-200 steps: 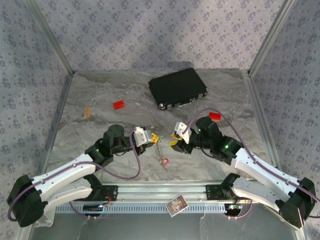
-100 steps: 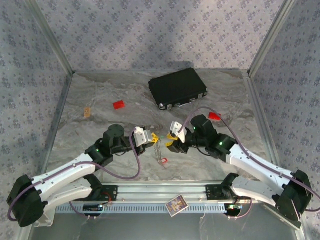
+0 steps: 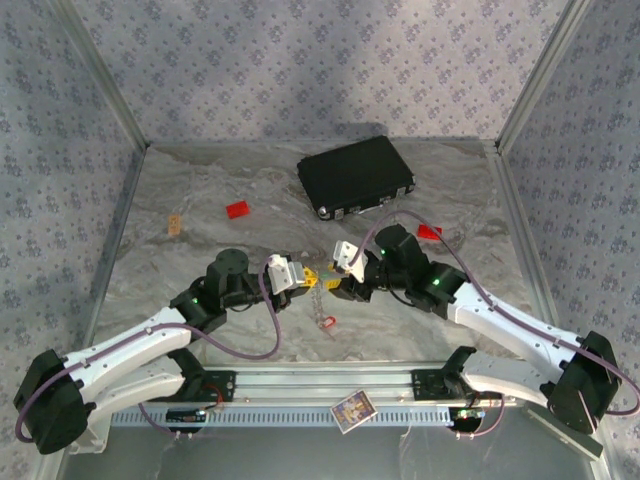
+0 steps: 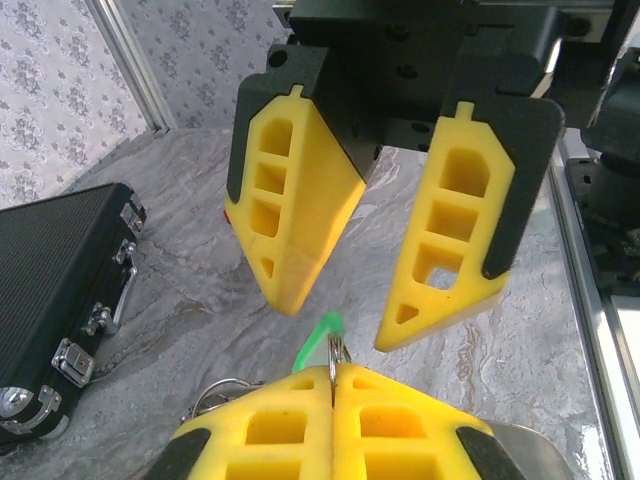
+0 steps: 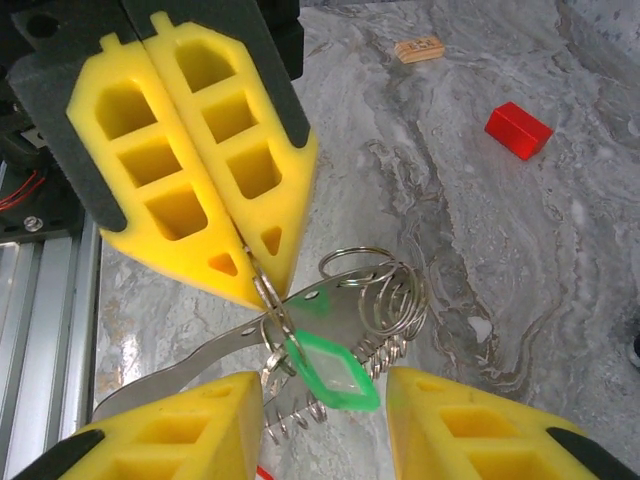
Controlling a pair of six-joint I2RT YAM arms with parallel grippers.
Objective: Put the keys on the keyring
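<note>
The marbled table (image 3: 200, 180) carries a black case (image 3: 355, 175) well beyond both grippers. A red block (image 3: 238, 210) lies out past the left gripper (image 3: 309, 278), a second red block (image 3: 430, 232) sits behind the right gripper (image 3: 333, 285), and a small tan block (image 3: 175, 224) is farther off to the left. The two grippers meet tip to tip. The left gripper is clenched on a thin wire loop of the keyring (image 5: 385, 295), whose rings bunch just beside its tips. The green key (image 5: 330, 370) dangles between the right gripper's half-parted fingers, which grasp nothing, and the red key (image 3: 327, 322) sits at the chain's end, nearer the arm bases
</note>
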